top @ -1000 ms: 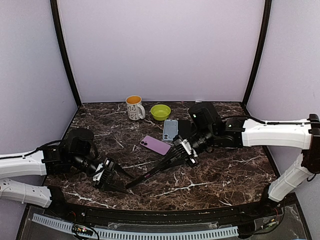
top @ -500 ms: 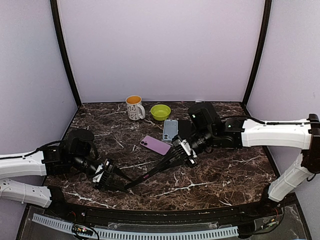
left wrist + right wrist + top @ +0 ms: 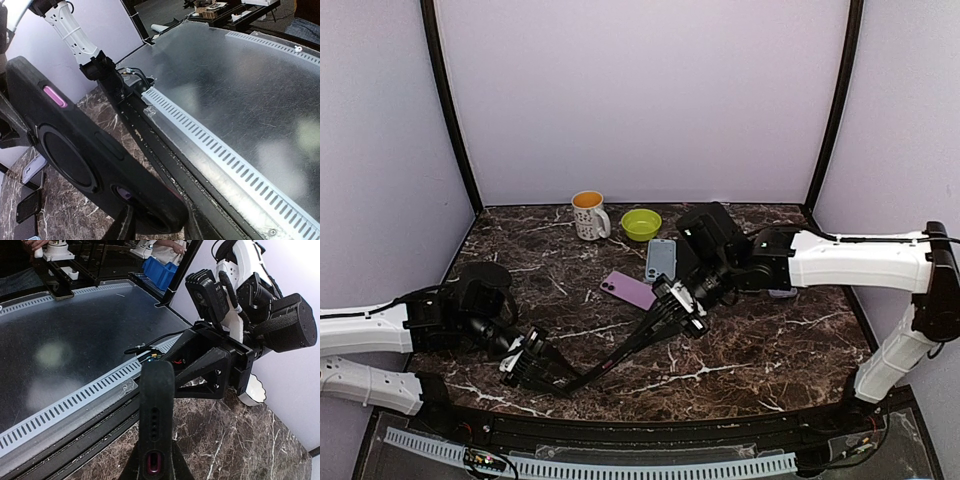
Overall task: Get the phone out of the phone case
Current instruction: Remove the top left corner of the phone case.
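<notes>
A black phone case (image 3: 618, 350) hangs tilted above the table, stretched between my two grippers. The phone inside shows only as magenta bits: a side button (image 3: 54, 96) and a glint in the camera hole (image 3: 125, 194). My left gripper (image 3: 555, 378) is partly open around the case's lower near end, its fingers on either side of the corner (image 3: 160, 220). The right gripper (image 3: 666, 317) is shut on the upper far end. In the right wrist view the case's long side edge (image 3: 156, 400), with buttons and a cutout, stands up between those fingers (image 3: 154, 467).
A spotted mug (image 3: 588, 214) and a green bowl (image 3: 641, 223) stand at the back. A purple phone (image 3: 631, 290) and a blue-grey phone (image 3: 660, 259) lie flat mid-table under the right arm. The table's front rail (image 3: 620, 430) runs just below the left gripper.
The left gripper has partly closed around the case's near end and drawn slightly toward the front edge. The right arm has shifted a little left, and the case slopes about as before.
</notes>
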Action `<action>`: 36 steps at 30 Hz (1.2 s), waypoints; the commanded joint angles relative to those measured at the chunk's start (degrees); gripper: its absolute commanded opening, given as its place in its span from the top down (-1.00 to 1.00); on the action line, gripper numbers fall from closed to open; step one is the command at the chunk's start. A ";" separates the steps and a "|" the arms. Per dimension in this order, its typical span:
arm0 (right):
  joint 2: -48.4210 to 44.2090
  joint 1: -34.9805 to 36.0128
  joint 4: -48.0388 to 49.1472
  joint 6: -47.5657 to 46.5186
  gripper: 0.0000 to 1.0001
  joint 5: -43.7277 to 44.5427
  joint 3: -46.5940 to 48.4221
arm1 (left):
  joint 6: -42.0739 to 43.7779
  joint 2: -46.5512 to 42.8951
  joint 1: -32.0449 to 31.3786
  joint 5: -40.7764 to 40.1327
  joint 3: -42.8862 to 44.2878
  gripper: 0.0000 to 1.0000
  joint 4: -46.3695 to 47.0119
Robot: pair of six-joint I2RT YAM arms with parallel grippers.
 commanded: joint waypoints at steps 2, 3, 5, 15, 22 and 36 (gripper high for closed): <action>2.67 3.40 -3.90 -5.00 1.00 -6.00 5.16 | 0.06 0.04 -0.46 1.70 0.11 0.31 0.93; 2.96 3.58 -4.55 -5.36 1.00 -6.04 5.60 | 0.16 0.05 -0.51 1.37 0.03 0.31 0.99; 3.38 3.88 -5.43 -5.70 1.00 -6.24 5.96 | 0.27 0.05 -0.55 0.70 -0.02 0.33 0.84; 3.75 4.92 -9.44 -6.61 1.00 -7.96 6.35 | 1.18 0.04 -0.60 0.04 0.04 0.37 0.16; 4.78 5.39 -12.64 -8.13 1.00 -9.67 7.42 | 1.74 0.14 -0.63 -0.29 0.05 0.40 -0.32; 6.28 5.91 -22.65 -16.59 1.00 -8.88 9.62 | 3.75 -1.79 -0.68 -9.28 -1.19 0.51 1.29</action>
